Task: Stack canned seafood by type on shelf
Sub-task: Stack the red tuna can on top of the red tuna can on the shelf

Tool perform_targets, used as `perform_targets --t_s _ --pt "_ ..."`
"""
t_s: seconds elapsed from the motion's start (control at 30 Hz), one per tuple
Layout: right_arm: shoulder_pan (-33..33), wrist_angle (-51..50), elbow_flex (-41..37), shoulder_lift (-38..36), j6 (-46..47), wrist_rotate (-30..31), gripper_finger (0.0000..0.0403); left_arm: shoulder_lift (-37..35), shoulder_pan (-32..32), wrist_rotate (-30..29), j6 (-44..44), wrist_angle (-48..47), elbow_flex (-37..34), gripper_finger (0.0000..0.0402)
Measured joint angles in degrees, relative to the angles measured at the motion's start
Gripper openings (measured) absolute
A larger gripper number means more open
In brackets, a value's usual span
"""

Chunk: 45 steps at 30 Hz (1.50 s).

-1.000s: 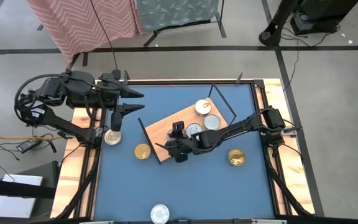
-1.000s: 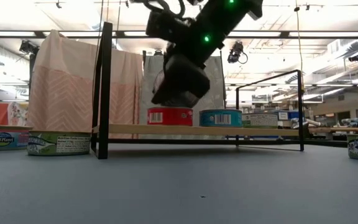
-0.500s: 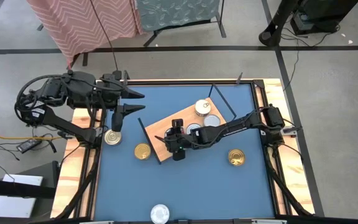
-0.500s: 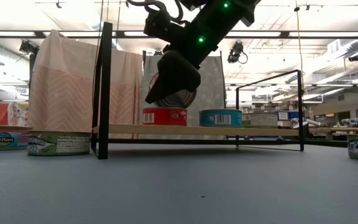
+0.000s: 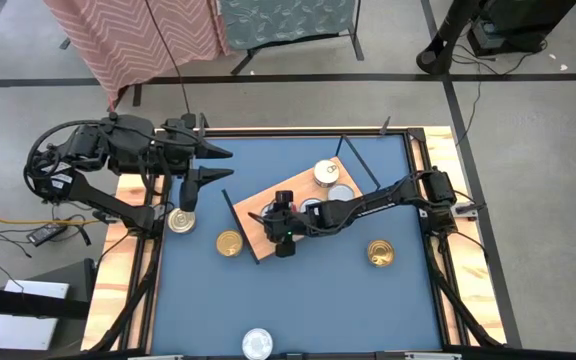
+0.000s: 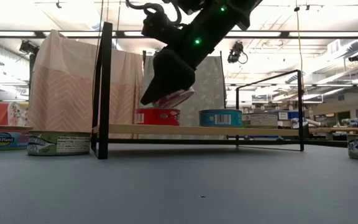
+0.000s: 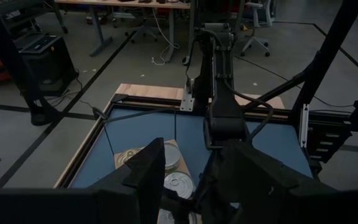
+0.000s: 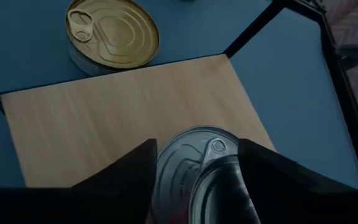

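We see the right claw (image 6: 166, 84) letting go of a tilted tin (image 6: 178, 98) above a red tin (image 6: 158, 116) on the shelf (image 6: 229, 130), while the left claw (image 5: 190, 192) waits half open, empty.

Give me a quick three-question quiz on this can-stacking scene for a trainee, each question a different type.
1. True or false: the right gripper is above the shelf.
2. In the low view, the can on the shelf just below that gripper has a side that is: A red, B green, C yellow.
3. In the high view, how many cans show on the blue table, off the shelf?

Key:
1. True.
2. A, the red can.
3. Four.
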Motion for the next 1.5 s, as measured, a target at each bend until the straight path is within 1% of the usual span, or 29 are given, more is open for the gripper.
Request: perform_targets --t_s 0.27,0.7,0.83,0.93,1.03,1.13,1.23,1.3,1.4,1.5 --pt "0.0 2.7 1.1 0.0 -1.8 1.3 0.0238 0.0 0.0 0.0 0.0 0.0 0.0 0.0179" --pt "0.0 2.6 2.6 0.0 -3.4 2.8 0.0237 0.0 0.0 0.0 0.3 0.0 0.0 0.0179" --pt "0.0 -1.0 2.6 -1.0 -3.6 3.3 0.0236 0.0 0.0 1.0 0.8 0.0 0.0 0.0179" --pt "-0.2 -4.7 2.6 -3.5 -3.4 3.9 0.0236 0.0 0.0 1.3 0.8 0.0 0.0 0.0179" --pt "-1.0 -9.8 2.6 -7.2 0.6 4.1 0.0237 0.0 0.0 1.4 1.6 -0.1 0.0 0.0179" --pt "-3.0 -14.7 2.6 -11.9 10.2 1.1 0.0239 0.0 0.0 1.9 2.7 -0.1 0.0 0.0179" --pt "-5.4 -17.2 2.6 -16.9 16.6 -5.1 0.0246 0.3 0.0 5.0 2.9 -0.1 0.0 0.0179" --pt "-7.1 -17.3 2.6 -19.9 20.2 -9.5 0.0251 0.7 0.0 5.5 4.7 -0.1 0.0 0.0179" --pt "-9.4 -15.9 2.6 -24.0 23.0 -13.3 0.0254 1.7 0.0 6.4 10.5 -0.3 0.0 0.0179" --pt "-11.0 -12.1 2.6 -27.7 21.9 -13.4 0.0253 3.1 0.1 8.6 20.2 -1.4 0.0 0.0179"
